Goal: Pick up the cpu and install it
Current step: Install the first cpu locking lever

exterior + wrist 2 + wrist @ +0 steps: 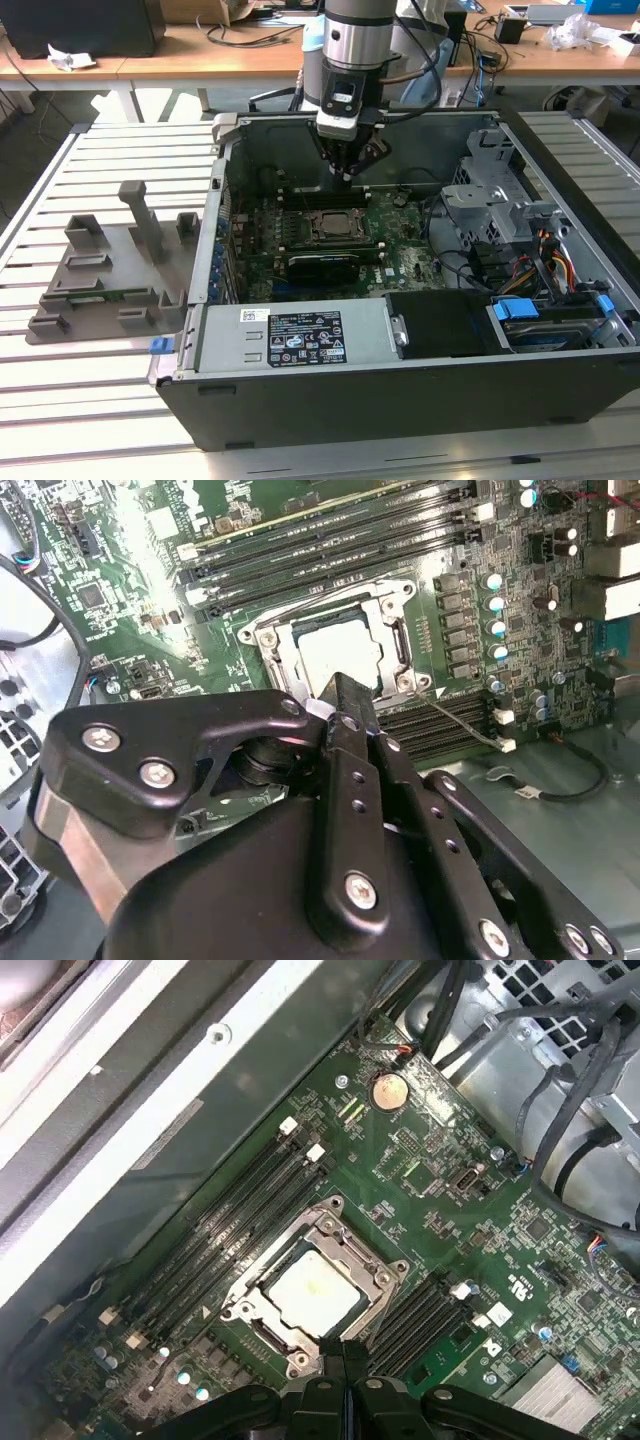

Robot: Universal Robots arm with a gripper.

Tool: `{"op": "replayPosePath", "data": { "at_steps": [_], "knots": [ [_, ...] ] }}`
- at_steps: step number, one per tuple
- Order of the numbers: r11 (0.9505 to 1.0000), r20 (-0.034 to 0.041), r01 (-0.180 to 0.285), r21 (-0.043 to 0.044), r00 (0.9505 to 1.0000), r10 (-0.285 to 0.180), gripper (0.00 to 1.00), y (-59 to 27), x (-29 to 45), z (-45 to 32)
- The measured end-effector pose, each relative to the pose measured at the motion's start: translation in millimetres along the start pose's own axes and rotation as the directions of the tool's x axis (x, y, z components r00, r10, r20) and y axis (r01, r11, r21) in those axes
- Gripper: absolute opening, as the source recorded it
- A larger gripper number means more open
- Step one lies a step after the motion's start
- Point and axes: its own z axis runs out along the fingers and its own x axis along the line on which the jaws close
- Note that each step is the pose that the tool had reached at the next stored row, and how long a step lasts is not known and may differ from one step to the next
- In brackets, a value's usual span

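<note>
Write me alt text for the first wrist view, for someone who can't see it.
A silvery cpu sits in the metal-framed socket of a green motherboard, with the claw shut and empty, close to the socket's edge. Black memory slots flank the socket, and a coin battery lies farther off.

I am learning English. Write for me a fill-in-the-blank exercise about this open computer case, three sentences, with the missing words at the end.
1. The cpu already sits in its ___ on the motherboard.
2. The gripper hangs ___ the cpu, not beside it.
3. The motherboard is ___ in colour.

Missing words: socket; above; green
</note>
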Motion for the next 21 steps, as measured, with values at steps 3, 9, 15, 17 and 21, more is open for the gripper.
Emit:
{"op": "replayPosePath", "data": {
  "at_steps": [3,9,15,17,21],
  "knots": [
    [0.9965,0.0080,0.083,-0.0025,0.9965,-0.083,0.11,0.0,0.0,0.0],
    [0.9937,0.0107,0.112,-0.0033,0.9937,-0.112,0.11,0.0,0.0,0.0],
    [0.9895,0.0139,0.145,-0.0040,0.9894,-0.145,0.11,0.0,0.0,0.0],
    [0.9878,0.0151,0.156,-0.0042,0.9877,-0.156,0.11,0.0,0.0,0.0],
    [0.9829,0.0179,0.184,-0.0047,0.9828,-0.184,0.11,0.0,0.0,0.0]
  ]
}}
